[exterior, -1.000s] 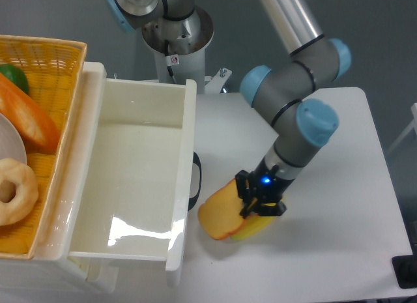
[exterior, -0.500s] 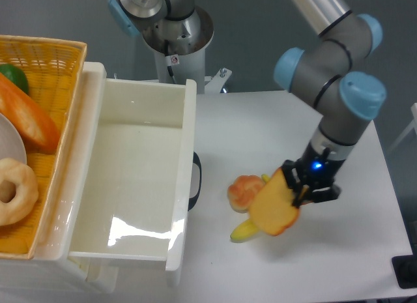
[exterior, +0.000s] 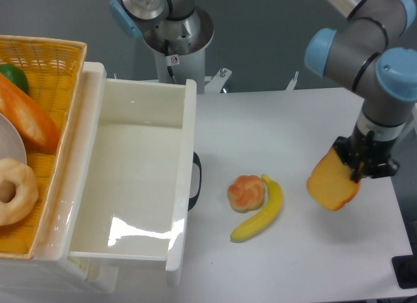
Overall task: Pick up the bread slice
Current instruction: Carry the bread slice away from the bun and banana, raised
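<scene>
The bread slice (exterior: 330,184) is a flat yellow-orange toast with a darker crust edge. It hangs tilted above the right part of the white table (exterior: 306,264), off the surface. My gripper (exterior: 358,167) is shut on its upper right edge, with the arm reaching down from the top right. The fingertips are mostly hidden behind the slice and the black gripper body.
A round orange-pink bun (exterior: 246,192) and a yellow banana (exterior: 260,212) lie mid-table, left of the slice. An open white drawer (exterior: 137,179) stands at the left, beside a yellow basket (exterior: 39,62) holding a long orange loaf (exterior: 26,120) and a doughnut (exterior: 16,189).
The gripper has carried the bread slice up and to the right, away from the bun and banana, which came into view as it left. Those two have not moved.
</scene>
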### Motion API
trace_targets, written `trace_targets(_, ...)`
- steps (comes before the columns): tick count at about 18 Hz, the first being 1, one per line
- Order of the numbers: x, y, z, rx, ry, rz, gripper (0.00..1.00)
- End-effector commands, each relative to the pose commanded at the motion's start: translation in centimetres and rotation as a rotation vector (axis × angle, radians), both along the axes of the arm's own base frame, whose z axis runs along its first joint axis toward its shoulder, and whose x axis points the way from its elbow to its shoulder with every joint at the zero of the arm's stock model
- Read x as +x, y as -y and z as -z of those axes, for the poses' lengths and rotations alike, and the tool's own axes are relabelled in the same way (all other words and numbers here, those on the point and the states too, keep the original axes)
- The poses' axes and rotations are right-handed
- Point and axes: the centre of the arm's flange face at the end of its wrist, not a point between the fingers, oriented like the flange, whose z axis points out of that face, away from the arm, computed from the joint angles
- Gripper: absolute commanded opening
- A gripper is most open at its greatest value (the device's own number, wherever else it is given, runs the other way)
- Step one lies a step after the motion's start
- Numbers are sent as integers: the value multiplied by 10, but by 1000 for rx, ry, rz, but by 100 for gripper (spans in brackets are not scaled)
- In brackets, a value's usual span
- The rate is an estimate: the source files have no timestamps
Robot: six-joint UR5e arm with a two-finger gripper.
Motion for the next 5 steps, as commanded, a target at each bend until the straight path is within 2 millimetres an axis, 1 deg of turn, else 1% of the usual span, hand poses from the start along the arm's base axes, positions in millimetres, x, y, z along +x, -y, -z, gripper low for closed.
trace_targets(3, 7, 19, -7, -92, 53, 34, 0)
trace_targets(5, 10, 21, -5, -97, 72, 46, 0)
